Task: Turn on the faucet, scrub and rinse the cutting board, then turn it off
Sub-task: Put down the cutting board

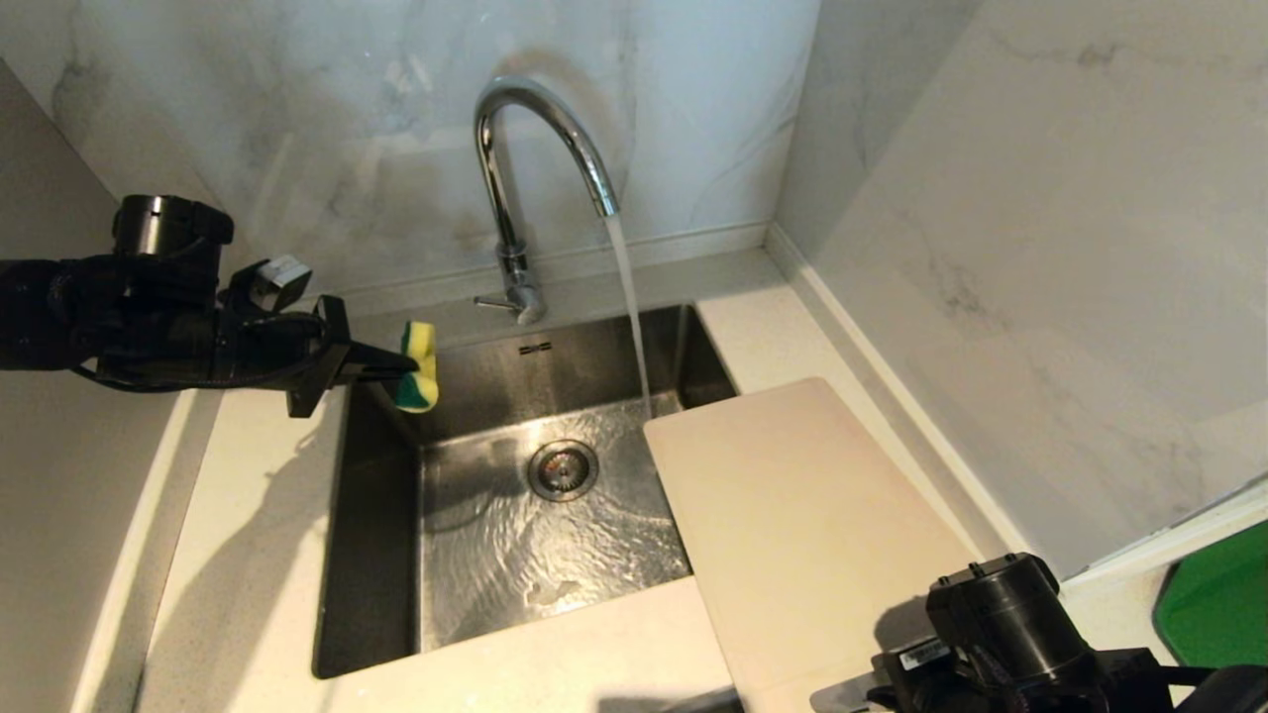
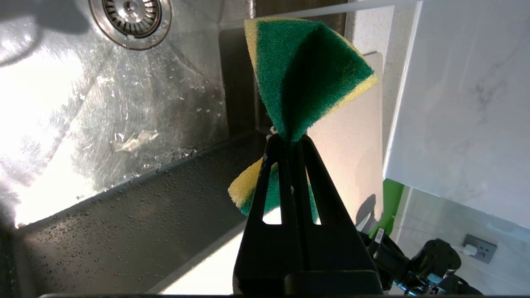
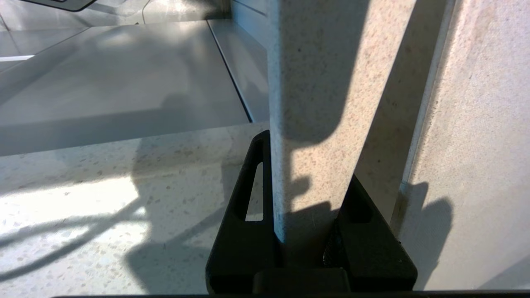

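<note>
While left fingers [image 2: 290,142] pinch the sponge [image 2: 306,70], right fingers [image 3: 308,198] clamp the cutting board [image 1: 802,525].

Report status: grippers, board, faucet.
Left gripper shut on sponge above sink. Right gripper shut on cutting board edge. Faucet running. Nothing blocking.

Both arms are matte black throughout. The left hand [image 1: 401,368] has slim tapered fingers with long cut-out slots, a black cylinder at its wrist, a small grey block and thin black cables. The right hand [image 3: 310,182] matches, white label near its wrist.
</note>
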You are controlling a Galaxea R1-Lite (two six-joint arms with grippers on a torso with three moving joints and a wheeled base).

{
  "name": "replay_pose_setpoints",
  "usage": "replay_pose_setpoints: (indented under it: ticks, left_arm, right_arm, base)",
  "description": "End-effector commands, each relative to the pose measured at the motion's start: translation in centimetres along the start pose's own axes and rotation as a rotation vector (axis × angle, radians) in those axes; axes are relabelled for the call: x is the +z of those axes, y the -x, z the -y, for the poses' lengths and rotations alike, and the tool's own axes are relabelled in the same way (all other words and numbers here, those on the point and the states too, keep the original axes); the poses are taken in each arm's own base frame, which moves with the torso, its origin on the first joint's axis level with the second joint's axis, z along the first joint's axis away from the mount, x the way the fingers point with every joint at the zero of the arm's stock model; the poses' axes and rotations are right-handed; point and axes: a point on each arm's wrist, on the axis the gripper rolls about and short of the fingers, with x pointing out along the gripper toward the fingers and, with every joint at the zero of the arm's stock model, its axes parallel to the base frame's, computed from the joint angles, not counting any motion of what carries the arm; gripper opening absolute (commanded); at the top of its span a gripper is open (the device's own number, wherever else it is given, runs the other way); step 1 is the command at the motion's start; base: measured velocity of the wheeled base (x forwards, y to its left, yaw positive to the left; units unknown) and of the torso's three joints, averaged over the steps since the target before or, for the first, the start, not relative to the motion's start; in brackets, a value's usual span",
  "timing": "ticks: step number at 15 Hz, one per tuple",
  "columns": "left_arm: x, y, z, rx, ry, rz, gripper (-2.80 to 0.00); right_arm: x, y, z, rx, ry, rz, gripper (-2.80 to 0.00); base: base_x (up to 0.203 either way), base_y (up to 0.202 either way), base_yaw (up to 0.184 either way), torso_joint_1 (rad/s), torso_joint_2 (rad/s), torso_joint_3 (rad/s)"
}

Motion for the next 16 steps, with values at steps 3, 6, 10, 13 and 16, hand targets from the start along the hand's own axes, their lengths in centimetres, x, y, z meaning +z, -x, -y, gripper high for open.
replay_pose_setpoints:
  ticks: [3,6,10,13,16]
  left_arm:
    - [-0.03,-0.25,-0.23,0.002,0.009,-0.008,-2.80]
    - [-0.03,-0.20,-0.19,0.002,0.008,-0.007,-2.80]
    - [-0.03,-0.20,-0.19,0.002,0.008,-0.007,-2.80]
    - [-0.03,-0.20,-0.19,0.000,0.008,-0.008,-2.80]
    - [-0.08,-0.29,-0.22,0.001,0.009,-0.011,-2.80]
  right_arm:
    - [0.08,-0.67,0.33,0.015,0.013,0.002,-2.80]
    - [0.09,-0.71,0.15,0.023,0.014,0.002,-2.80]
    - [0.26,-0.70,0.22,0.020,0.022,0.006,-2.80]
    - [0.60,-0.72,0.22,0.020,0.036,0.016,-2.80]
    - [0.70,-0.91,0.09,0.032,0.040,0.019,-2.80]
  base:
    - [0.000,0.000,0.000,0.000,0.00,0.000]
    - [0.000,0.000,0.000,0.000,0.00,0.000]
    - [0.000,0.000,0.000,0.000,0.00,0.000]
    - [0.000,0.000,0.000,0.000,0.00,0.000]
    - [0.000,0.000,0.000,0.000,0.00,0.000]
